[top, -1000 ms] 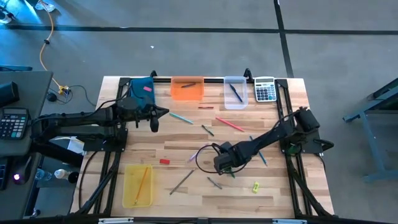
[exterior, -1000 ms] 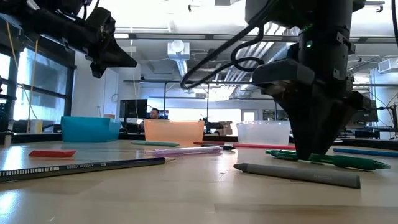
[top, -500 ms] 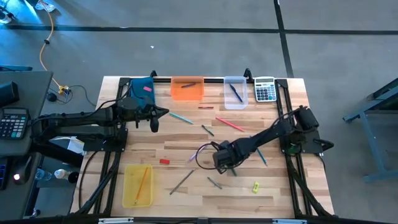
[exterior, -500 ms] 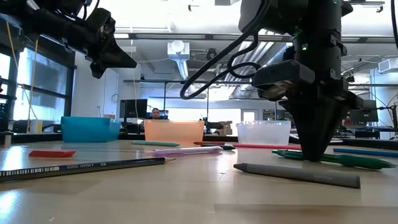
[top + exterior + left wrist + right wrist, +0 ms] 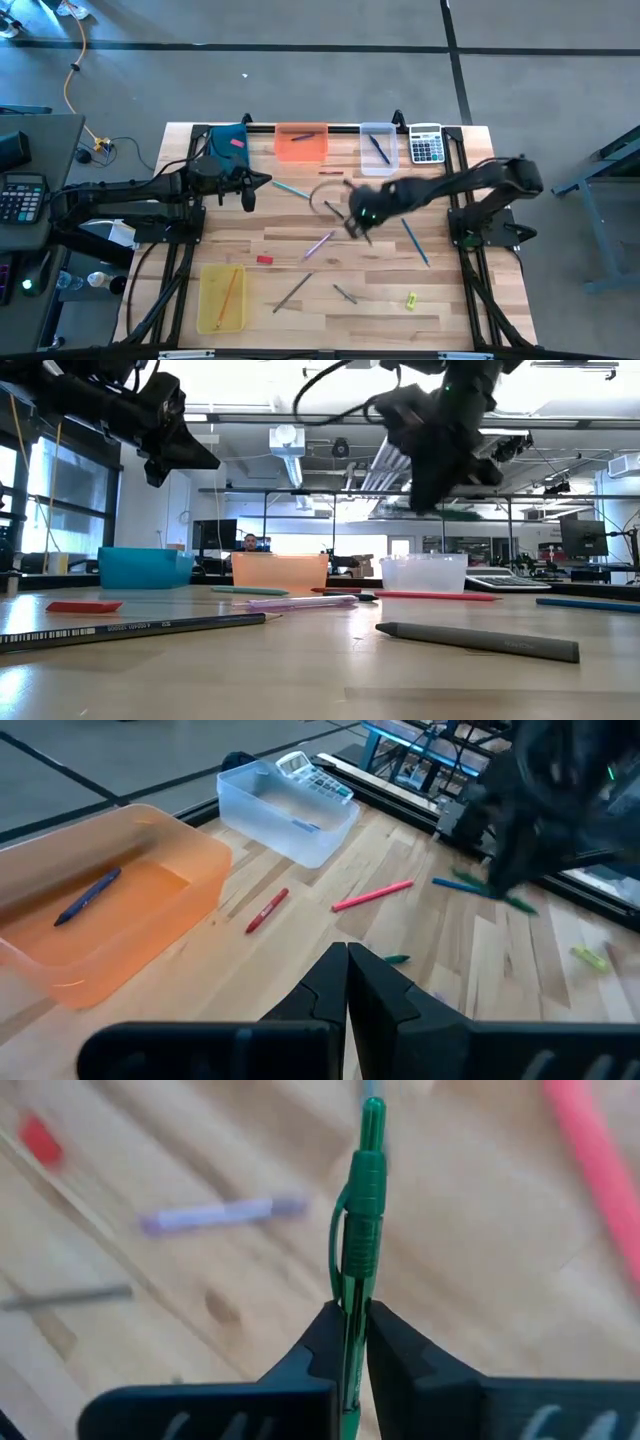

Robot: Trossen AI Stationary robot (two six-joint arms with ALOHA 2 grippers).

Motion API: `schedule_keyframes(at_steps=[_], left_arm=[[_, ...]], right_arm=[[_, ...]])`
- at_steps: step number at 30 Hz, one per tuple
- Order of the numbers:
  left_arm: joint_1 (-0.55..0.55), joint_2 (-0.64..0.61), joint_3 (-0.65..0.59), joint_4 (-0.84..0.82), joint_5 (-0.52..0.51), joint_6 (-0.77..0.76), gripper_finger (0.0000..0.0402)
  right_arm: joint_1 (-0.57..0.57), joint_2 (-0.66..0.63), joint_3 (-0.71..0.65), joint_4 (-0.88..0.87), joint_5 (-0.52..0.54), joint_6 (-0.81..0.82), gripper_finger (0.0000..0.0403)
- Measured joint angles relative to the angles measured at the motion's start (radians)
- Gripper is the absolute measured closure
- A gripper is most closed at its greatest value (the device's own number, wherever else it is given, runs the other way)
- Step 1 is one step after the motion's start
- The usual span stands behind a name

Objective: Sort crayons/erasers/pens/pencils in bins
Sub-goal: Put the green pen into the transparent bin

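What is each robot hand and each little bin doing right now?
right gripper: shut on the green pen, lifted above the table.
left gripper: shut, empty, hovering beside the blue bin.
orange bin: holds one dark stick.
clear bin: holds a blue pen.
yellow bin: holds an orange pencil.

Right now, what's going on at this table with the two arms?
The robot is sorting stationery into bins. The right gripper is shut on a green pen, lifted above the middle of the table. The left gripper hangs shut near the blue bin. Pens, pencils and crayons are scattered on the wood.
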Motion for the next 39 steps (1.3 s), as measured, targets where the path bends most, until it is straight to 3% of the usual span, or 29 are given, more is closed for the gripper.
schedule_keyframes(at_steps=[9,14,20,25,33,39], left_arm=[[0.0,0.0,0.0,0.037,-0.025,-0.039,0.0401],[-0.002,0.0,0.0,0.036,-0.028,-0.071,0.0401],[-0.002,0.0,0.0,0.035,-0.044,-0.089,0.0401],[-0.002,0.0,0.0,0.027,-0.074,-0.087,0.0402],[-0.002,0.031,0.0,0.017,-0.082,-0.087,0.0401],[-0.002,0.075,0.0,0.032,-0.095,-0.087,0.0402]], right_arm=[[-0.398,-0.183,0.001,-0.054,-0.021,-0.329,0.0393],[-0.603,-0.124,0.001,-0.018,-0.064,-0.51,0.0393],[-0.77,-0.004,0.001,0.071,-0.086,-0.629,0.0393],[-0.843,0.087,0.001,0.131,-0.129,-0.674,0.0393],[-0.859,0.222,0.002,0.22,-0.165,-0.7,0.0393],[-0.859,0.239,0.002,0.22,-0.146,-0.691,0.0372]])
